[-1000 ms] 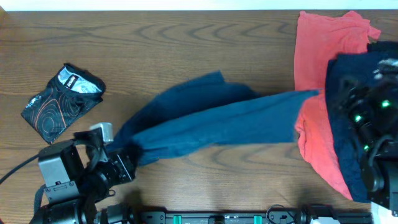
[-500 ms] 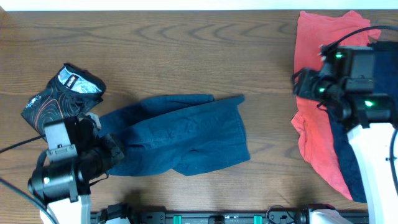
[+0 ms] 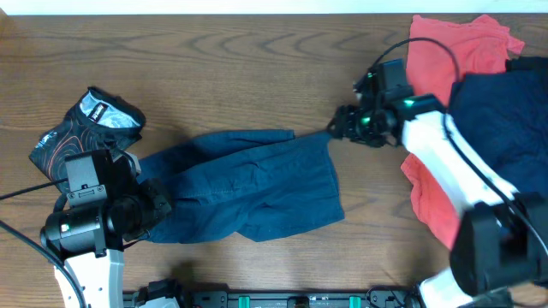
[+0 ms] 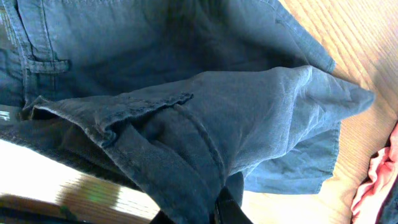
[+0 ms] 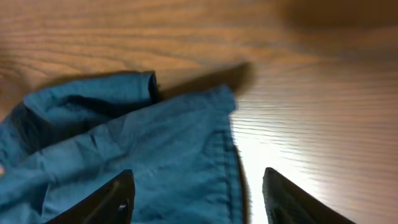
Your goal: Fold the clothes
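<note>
A blue denim garment [image 3: 248, 192] lies loosely doubled on the table's middle. My left gripper [image 3: 161, 208] is shut on its left end. In the left wrist view the denim [image 4: 186, 81] fills the frame, and the left gripper [image 4: 214, 210] pinches a fold at the bottom edge. My right gripper [image 3: 336, 127] hovers at the garment's upper right corner. In the right wrist view the right gripper [image 5: 199, 196] stands open, with the cloth's hemmed edge [image 5: 224, 155] lying below and between the fingers, not gripped.
A red garment [image 3: 445, 60] lies at the back right with a dark navy garment [image 3: 505, 111] on top of it. A folded black patterned garment [image 3: 86, 128] sits at the left. Bare wooden table [image 3: 257, 68] runs along the back.
The blue garment was stretched between both grippers, and now it lies doubled on the table. My right gripper opened, let go of it and moved left to its upper right corner.
</note>
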You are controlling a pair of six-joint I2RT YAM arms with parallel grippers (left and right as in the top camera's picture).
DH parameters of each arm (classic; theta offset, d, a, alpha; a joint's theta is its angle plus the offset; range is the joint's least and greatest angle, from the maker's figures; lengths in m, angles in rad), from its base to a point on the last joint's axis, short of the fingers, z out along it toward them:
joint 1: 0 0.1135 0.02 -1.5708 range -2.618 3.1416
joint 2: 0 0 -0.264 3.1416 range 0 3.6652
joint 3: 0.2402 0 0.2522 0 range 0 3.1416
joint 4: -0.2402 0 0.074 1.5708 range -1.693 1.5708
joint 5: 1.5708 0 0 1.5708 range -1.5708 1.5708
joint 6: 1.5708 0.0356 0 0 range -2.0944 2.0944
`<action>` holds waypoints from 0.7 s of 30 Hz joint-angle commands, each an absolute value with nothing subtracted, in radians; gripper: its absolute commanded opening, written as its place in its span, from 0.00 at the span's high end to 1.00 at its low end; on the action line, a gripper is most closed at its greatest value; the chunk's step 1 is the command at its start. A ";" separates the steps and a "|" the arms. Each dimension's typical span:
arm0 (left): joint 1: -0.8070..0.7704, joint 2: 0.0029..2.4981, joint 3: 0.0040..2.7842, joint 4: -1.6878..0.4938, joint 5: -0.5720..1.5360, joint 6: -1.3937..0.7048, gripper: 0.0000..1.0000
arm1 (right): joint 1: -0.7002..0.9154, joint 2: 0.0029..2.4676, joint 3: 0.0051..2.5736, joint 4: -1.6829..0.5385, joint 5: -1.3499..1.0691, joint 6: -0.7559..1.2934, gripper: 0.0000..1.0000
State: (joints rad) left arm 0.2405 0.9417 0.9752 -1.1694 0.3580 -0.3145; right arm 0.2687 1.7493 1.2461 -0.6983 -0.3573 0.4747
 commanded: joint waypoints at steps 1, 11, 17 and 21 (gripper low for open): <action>0.245 0.939 0.986 -1.168 0.342 -0.315 0.94 | 0.297 1.814 1.241 -0.675 -0.415 0.584 0.35; 0.245 0.939 0.986 -1.165 0.342 -0.315 0.94 | 0.355 1.950 1.241 -0.525 -0.424 0.696 0.45; 0.245 0.939 0.986 -1.159 0.337 -0.311 0.94 | 0.360 1.950 1.242 -0.533 -0.408 0.682 0.99; 0.245 0.939 0.986 -1.140 0.302 -0.308 0.94 | 0.298 1.854 1.263 -0.546 -0.387 0.640 0.99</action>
